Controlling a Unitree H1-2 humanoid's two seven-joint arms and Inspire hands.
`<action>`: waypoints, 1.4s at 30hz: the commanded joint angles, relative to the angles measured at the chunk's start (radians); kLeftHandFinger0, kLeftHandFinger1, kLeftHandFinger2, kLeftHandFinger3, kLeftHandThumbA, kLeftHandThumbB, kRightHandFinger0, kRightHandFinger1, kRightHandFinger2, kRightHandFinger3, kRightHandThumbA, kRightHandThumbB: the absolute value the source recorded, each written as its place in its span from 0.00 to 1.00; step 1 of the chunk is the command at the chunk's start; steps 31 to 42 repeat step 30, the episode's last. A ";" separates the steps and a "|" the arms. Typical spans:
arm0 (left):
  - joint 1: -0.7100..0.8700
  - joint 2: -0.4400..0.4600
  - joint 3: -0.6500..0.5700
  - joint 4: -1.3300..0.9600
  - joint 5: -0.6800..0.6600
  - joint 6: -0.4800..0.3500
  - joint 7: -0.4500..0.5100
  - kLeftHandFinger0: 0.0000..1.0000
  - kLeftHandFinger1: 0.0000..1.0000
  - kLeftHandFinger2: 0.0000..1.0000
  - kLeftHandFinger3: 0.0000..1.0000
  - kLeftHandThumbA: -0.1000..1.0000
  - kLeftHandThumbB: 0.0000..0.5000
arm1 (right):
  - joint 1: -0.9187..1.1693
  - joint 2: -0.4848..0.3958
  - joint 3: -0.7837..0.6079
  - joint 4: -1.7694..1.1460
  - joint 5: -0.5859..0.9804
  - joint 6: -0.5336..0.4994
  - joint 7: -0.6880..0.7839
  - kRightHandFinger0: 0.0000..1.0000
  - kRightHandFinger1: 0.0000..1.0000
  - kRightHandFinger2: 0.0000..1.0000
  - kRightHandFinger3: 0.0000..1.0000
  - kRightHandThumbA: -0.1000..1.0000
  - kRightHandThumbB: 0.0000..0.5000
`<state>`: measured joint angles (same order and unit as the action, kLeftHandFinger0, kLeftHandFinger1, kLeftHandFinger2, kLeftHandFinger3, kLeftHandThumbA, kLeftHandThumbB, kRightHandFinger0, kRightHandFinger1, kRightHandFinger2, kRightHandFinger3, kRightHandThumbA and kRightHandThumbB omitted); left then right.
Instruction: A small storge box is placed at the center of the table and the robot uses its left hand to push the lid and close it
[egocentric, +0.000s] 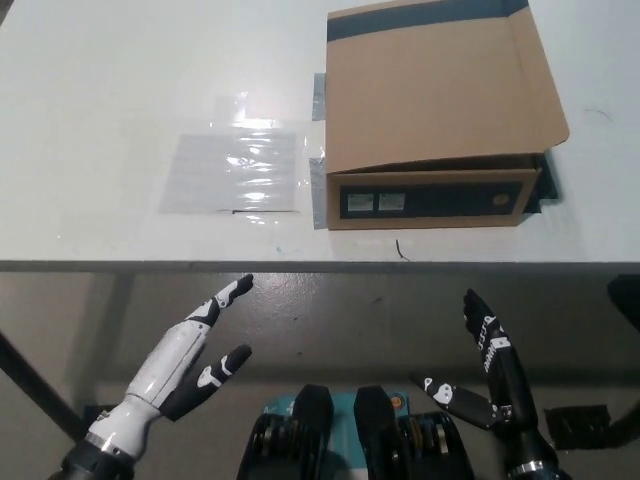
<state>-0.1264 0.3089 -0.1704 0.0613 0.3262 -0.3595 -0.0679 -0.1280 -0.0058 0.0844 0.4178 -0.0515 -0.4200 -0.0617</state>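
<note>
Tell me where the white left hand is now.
In the head view, the white left hand is at lower left, below the white table's front edge, away from the brown cardboard box.

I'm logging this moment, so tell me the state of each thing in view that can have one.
cardboard storage box: lid down, closed, on the table.
left hand: open, holding nothing, below the table edge, clear of the box.
right hand: open, resting low, holding nothing.
clear plastic sheet: lying flat on the white table, left of the box.
</note>
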 joint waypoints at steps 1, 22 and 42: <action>-0.049 0.024 -0.003 0.048 0.174 -0.085 0.088 1.00 1.00 1.00 1.00 1.00 0.69 | -0.033 0.002 0.003 -0.035 0.011 -0.050 0.004 1.00 1.00 1.00 1.00 1.00 0.78; 0.002 -0.006 0.015 0.133 0.023 -0.085 0.029 1.00 1.00 1.00 1.00 1.00 0.53 | 0.008 0.000 0.023 -0.055 0.002 -0.050 0.003 1.00 1.00 1.00 1.00 1.00 0.77; -0.005 0.012 0.000 0.106 0.086 -0.057 0.023 1.00 1.00 1.00 1.00 1.00 0.56 | 0.016 0.000 0.023 -0.061 0.004 -0.050 -0.002 1.00 1.00 1.00 1.00 1.00 0.75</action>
